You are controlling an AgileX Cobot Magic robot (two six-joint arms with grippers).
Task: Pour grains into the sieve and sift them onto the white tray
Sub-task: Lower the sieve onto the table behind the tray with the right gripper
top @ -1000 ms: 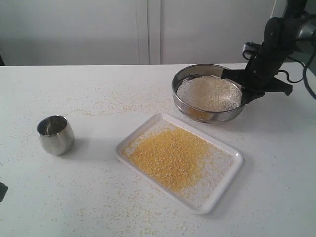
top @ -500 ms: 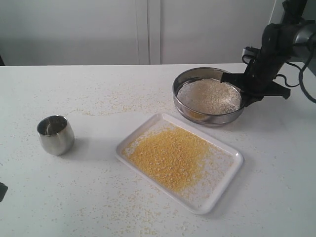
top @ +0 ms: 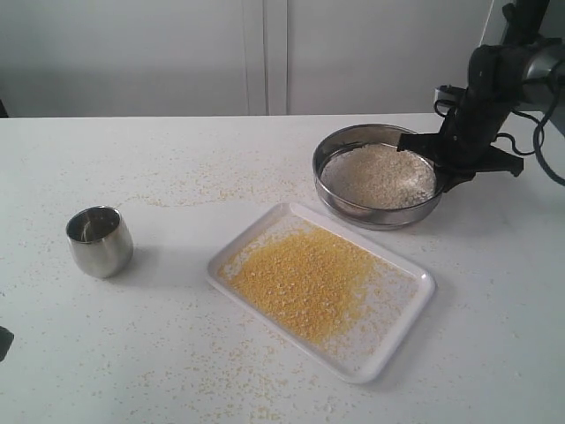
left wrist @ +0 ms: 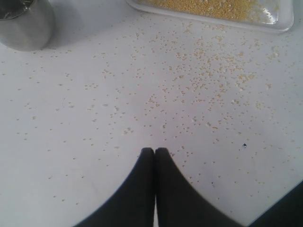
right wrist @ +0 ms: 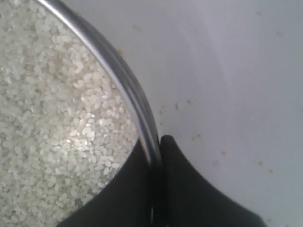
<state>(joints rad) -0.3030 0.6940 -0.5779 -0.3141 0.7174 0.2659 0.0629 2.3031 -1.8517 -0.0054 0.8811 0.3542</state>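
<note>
The steel sieve (top: 336, 141) is held just above the table at the back right, holding whitish rice-like grains (top: 378, 174). My right gripper (top: 439, 161) is shut on its right rim; in the right wrist view the rim (right wrist: 123, 75) runs between the fingers of the right gripper (right wrist: 156, 149), with white grains (right wrist: 52, 132) inside. The white tray (top: 415, 292) lies in front of the sieve, covered with yellow-orange granules (top: 305, 280). My left gripper (left wrist: 155, 151) is shut on nothing, well above the table in front of the cup and tray.
A small rounded steel cup (top: 99, 240) stands upright at the left, its side also in the left wrist view as the cup (left wrist: 23, 26). Spilled grains (left wrist: 208, 80) are scattered across the white table (top: 159, 353), thickest around the tray.
The right gripper has lowered the sieve and shifted it slightly right; it is still held just above the table. The left gripper has not moved.
</note>
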